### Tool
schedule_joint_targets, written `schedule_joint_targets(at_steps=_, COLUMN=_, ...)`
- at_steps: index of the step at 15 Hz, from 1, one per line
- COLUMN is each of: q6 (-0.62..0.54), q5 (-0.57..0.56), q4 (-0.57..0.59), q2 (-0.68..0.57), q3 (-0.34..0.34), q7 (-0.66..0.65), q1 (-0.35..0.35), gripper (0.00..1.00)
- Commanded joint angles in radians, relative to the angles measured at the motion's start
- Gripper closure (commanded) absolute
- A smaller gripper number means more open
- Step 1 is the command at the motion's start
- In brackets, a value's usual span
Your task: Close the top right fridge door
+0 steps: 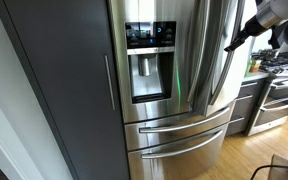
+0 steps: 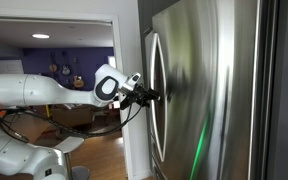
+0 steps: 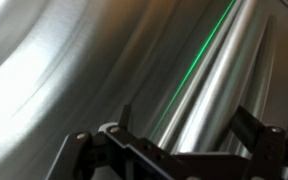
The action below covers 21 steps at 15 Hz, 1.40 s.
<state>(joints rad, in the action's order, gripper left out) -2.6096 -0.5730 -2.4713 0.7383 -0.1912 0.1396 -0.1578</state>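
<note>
Tool (image 2: 144, 97) is sitting right at the top right fridge door (image 2: 189, 90), jaws apart and gripping nothing. In the wrist view the bar handle (image 3: 199, 90) is running up between them. That door is standing beside the dispenser door (image 1: 149, 60). You're facing heavy, stiff, slick steel, so I'd judge a flat push near the handle edge, away from the hinge, is working best.

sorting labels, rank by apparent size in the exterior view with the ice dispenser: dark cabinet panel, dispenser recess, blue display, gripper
1. dark cabinet panel
2. dispenser recess
3. blue display and gripper: these look about alike here, so they are not ranked against each other
</note>
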Motion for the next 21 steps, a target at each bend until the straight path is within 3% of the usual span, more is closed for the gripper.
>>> schedule_joint_targets(at_steps=1, q6=-0.125, q5=0.044, q4=0.028, q2=-0.080, q3=-0.014, q7=0.005, q1=-0.049, gripper=0.00)
schedule_joint_targets(at_steps=8, q6=-0.259, q5=0.155, q4=0.088, q2=-0.209, q3=0.003, q7=0.004, q1=-0.085, gripper=0.00)
schedule_joint_targets(at_steps=15, q6=-0.317, q5=0.185, q4=0.244, q2=-0.393, q3=0.028, q7=-0.041, q1=-0.130, gripper=0.00)
schedule_joint_targets(at_steps=21, q6=-0.233, q5=0.191, q4=0.217, q2=-0.331, q3=0.061, q7=-0.062, q1=-0.149, gripper=0.00)
